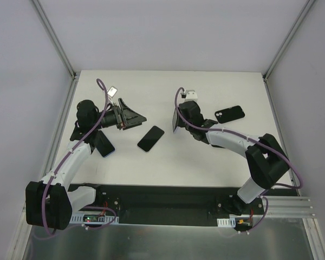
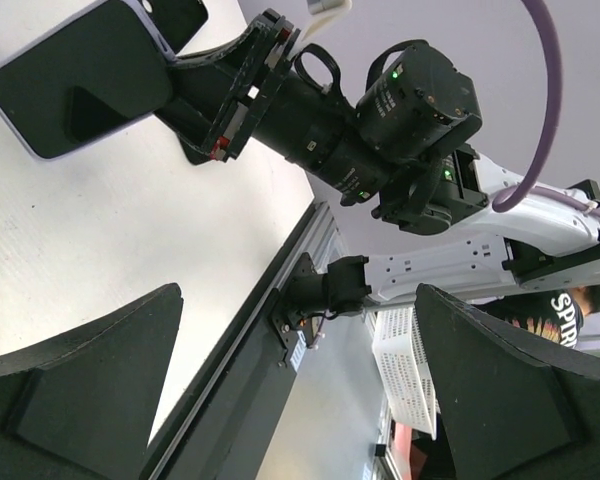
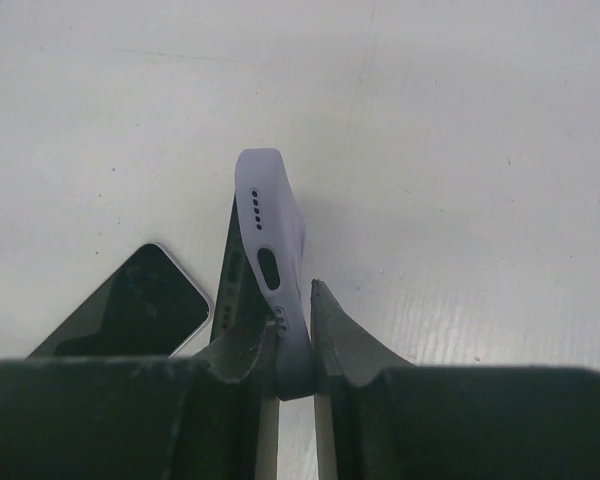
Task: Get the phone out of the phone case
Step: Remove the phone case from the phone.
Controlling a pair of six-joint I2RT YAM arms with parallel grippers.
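Note:
My right gripper is shut on the bottom edge of a lavender phone case and holds it on edge above the table. The dark phone sits in the case, its lower edge behind my left finger. In the left wrist view the held phone shows its black screen with a lavender rim. My left gripper is open and empty, a short way left of the held phone and pointing at it.
A black phone lies flat between the two grippers. Another dark phone lies beside the left arm. A black case lies to the right. A white basket stands beyond the table edge.

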